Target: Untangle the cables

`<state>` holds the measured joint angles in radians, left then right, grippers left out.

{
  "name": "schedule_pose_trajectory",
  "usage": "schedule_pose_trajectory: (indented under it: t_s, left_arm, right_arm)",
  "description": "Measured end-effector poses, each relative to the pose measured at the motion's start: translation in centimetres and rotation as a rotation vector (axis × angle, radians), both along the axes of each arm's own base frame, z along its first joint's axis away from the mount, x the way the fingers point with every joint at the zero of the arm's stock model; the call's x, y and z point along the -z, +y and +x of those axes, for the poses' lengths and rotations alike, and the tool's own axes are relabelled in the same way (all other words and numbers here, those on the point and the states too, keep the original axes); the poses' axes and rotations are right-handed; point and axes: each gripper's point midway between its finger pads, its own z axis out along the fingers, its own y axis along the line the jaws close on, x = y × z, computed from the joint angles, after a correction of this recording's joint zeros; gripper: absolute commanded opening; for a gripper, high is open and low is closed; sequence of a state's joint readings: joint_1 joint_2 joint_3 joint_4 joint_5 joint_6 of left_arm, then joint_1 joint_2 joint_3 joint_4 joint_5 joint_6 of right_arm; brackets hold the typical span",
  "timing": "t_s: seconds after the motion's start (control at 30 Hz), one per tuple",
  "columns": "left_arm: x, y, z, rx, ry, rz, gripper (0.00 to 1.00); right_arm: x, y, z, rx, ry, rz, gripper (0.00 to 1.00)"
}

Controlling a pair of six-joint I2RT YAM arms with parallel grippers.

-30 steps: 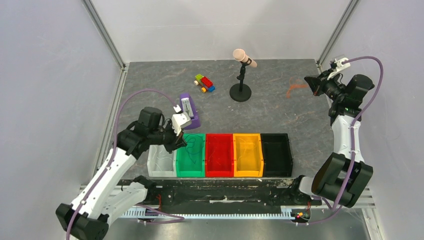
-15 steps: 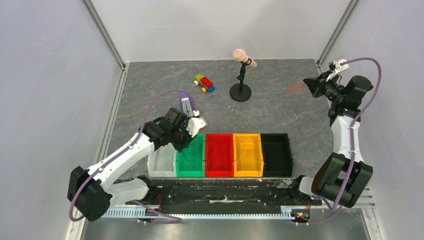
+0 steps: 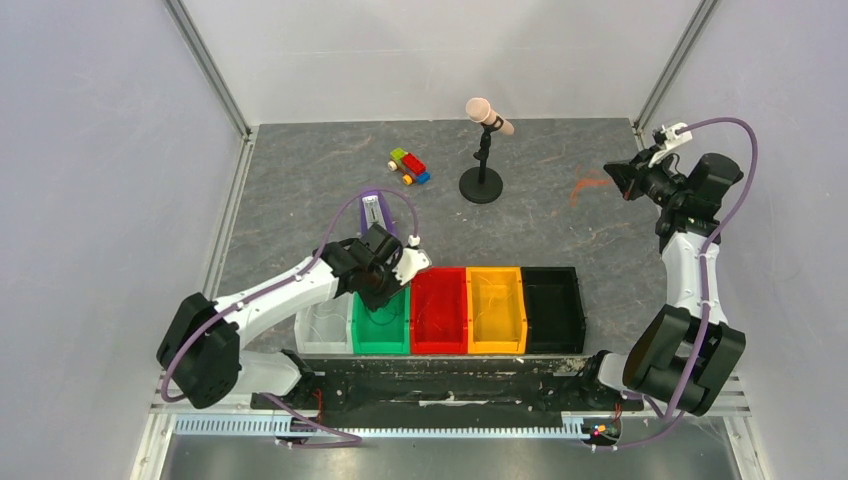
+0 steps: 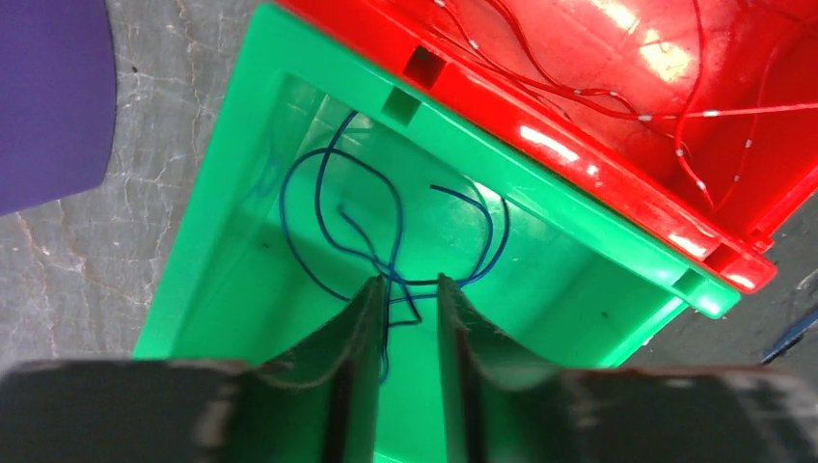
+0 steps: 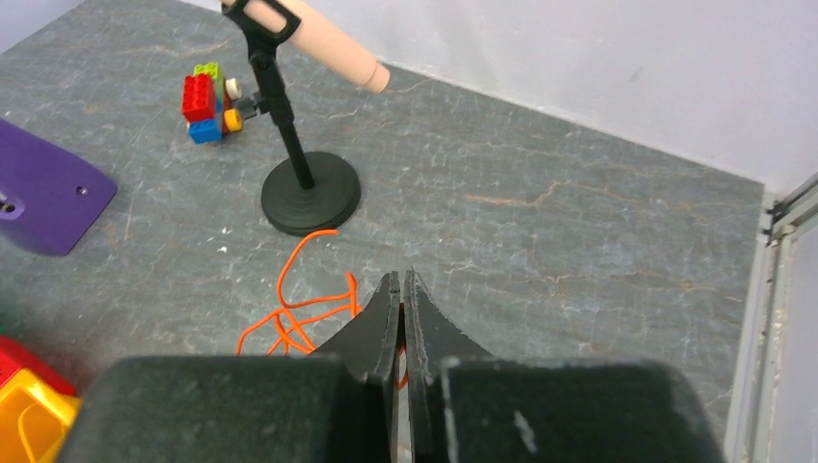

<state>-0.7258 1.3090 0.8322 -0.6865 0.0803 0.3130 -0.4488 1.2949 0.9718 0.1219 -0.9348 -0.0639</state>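
Loops of thin dark blue wire are seen just beyond the slightly spread left fingers, one strand between them; right fingers are pressed together.

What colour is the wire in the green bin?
Dark blue; the wire shows best in the left wrist view.

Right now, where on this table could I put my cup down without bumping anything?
Bare slate lies left of the toy blocks and purple block, and between the microphone stand and the bins. It's crowded around the green bin, where the left gripper hangs.
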Motion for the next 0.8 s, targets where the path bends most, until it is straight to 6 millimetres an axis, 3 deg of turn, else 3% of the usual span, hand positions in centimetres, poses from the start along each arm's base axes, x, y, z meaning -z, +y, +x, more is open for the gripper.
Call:
schedule_pose_trajectory:
  t_s: [0.1,0.2,0.33,0.57,0.7,0.8]
  left_arm:
    - [-0.4,-0.1,-0.3,0.007,0.005,-0.010,0.62]
    - [-2.5,-0.6,-0.3,0.019,-0.015,-0.056,0.72]
    - [-6.3,-1.6,0.1,0.032,-0.051,-0.120,0.75]
    - [-12.0,-3.1,-0.5,0.083,-0.123,-0.321,0.75]
    - [-17.2,-6.3,-0.2,0.135,-0.219,-0.557,0.75]
    - [-20.6,-9.7,0.5,0.158,-0.227,-0.723,0.76]
  right_arm:
    - [0.8,0.6,-0.4,-0.026,0.031,0.003,0.00]
    - [2.0,1.8,-1.2,-0.067,0.083,0.002,0.00]
    - [2.7,4.4,-2.5,-0.144,0.126,-0.008,0.00]
    - [1.9,10.0,-5.7,-0.338,0.144,0.006,0.00]
    - [0.1,14.1,-8.3,-0.492,0.126,0.048,0.00]
    - [-2.0,17.5,-11.1,-0.621,0.081,0.080,0.00]
